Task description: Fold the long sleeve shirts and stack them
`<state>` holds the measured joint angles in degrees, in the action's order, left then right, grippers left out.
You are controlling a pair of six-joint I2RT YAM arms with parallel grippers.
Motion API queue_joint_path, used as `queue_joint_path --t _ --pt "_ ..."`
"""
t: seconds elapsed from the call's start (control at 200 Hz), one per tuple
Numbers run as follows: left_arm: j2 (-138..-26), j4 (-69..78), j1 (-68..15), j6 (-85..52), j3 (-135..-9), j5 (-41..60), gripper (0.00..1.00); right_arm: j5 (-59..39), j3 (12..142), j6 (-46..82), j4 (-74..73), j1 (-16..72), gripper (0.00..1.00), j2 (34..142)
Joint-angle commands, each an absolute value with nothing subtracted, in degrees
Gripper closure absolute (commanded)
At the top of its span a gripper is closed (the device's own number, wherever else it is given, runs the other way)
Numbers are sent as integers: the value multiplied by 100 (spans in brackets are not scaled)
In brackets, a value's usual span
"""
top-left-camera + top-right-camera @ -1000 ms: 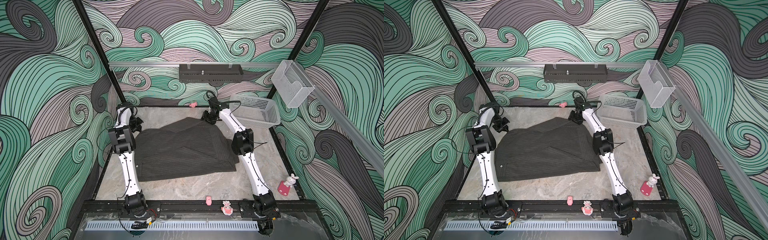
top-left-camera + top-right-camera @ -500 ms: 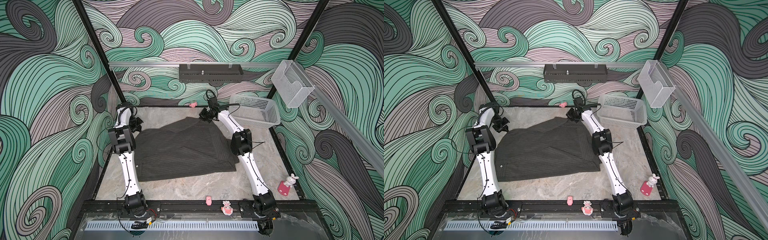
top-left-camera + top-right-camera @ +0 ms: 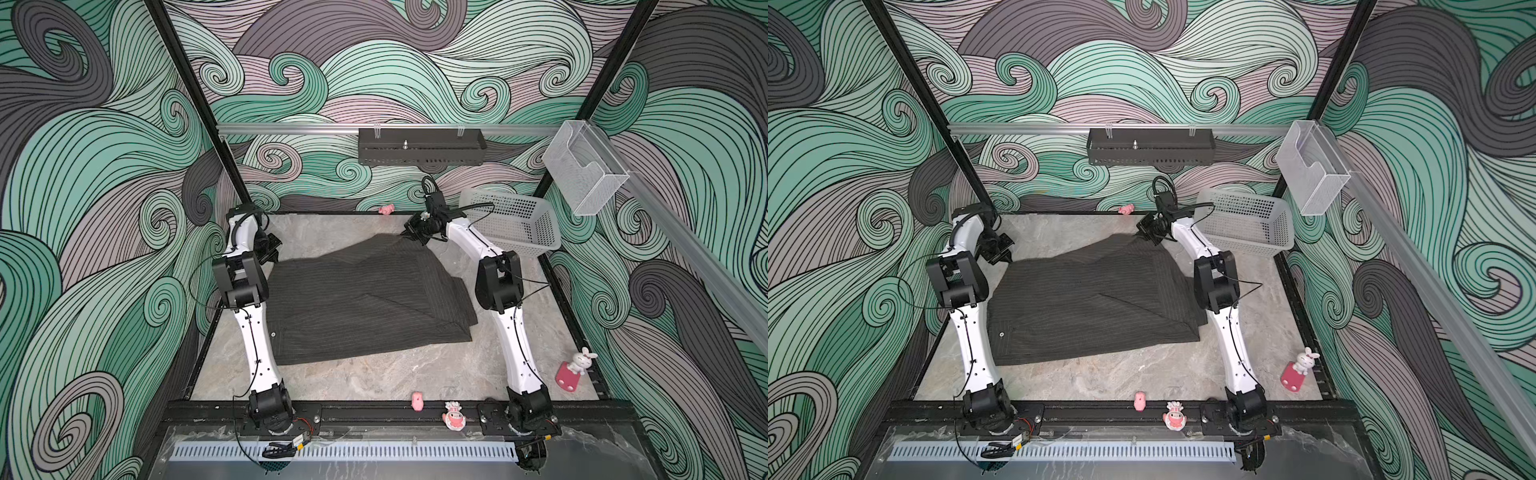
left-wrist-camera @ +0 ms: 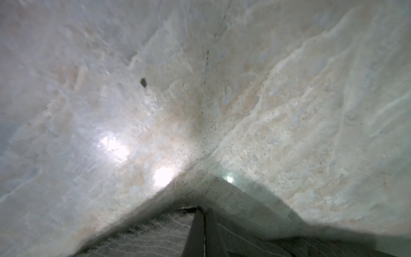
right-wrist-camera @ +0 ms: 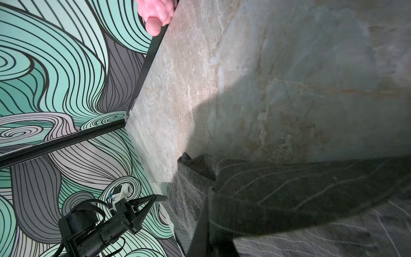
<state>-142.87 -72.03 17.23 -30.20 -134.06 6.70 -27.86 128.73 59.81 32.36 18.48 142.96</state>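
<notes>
Far forward: left tool (image 3: 271,255), right tool (image 3: 406,235) pinching shirt (image 3: 365,307).

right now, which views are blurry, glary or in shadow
Left wrist view: soft and blurred close up, with bright glare spots on the table. Right wrist view: sharper, but a broad shadow darkens the shirt. Both top views: evenly lit, sharp.
</notes>
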Motion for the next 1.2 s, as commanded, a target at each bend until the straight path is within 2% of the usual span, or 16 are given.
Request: queue_joint_path --t 0.0,0.786,1.196 --pt "-13759 -7374 1811 -2937 -13421 523 100 -2903 12585 5843 3197 1750 100 13970" --pt "-12842 -7137 1828 -2712 -12042 489 100 -3657 10450 5354 3355 1505 100 12423" --pt "-12102 -7093 1848 -2607 -11215 389 100 -3672 9040 4956 3544 1375 100 11419"
